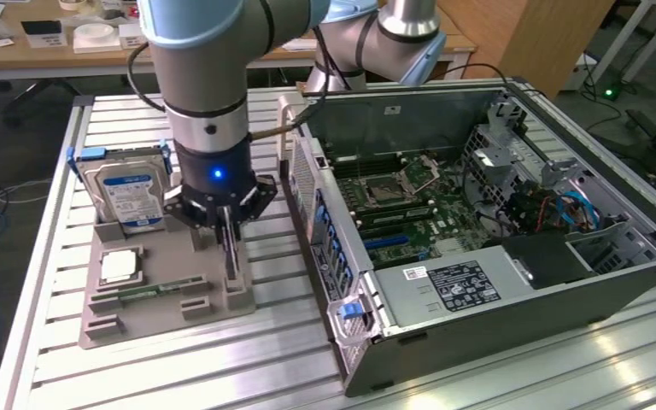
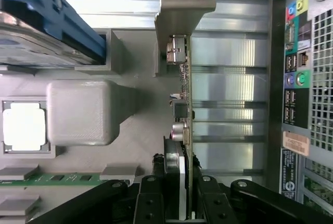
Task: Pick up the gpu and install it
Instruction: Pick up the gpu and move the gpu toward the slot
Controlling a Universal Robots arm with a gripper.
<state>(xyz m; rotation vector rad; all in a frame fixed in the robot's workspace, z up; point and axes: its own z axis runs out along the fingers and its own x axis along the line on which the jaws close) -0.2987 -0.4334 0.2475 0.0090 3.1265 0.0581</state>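
The gpu [image 1: 229, 256] is a thin dark card standing on edge at the right side of the grey parts tray [image 1: 151, 331]. My gripper [image 1: 228, 224] hangs straight above it. In the wrist view the gpu [image 2: 183, 94] is seen edge-on, its silver end bracket [image 2: 179, 5] at the far end. My gripper [image 2: 181, 185] is shut on the gpu, with one black finger [image 2: 151, 195] against each face. I cannot tell whether the card's lower edge still rests in its tray slot.
The open computer case [image 1: 511, 282] lies close beside the tray at the exterior view's right, motherboard [image 1: 408, 213] facing up; its rear port panel [image 2: 296, 78] is near the card. On the tray are a silver hard drive [image 1: 126, 195], a processor [image 1: 120, 266] and a green memory stick [image 1: 151, 290].
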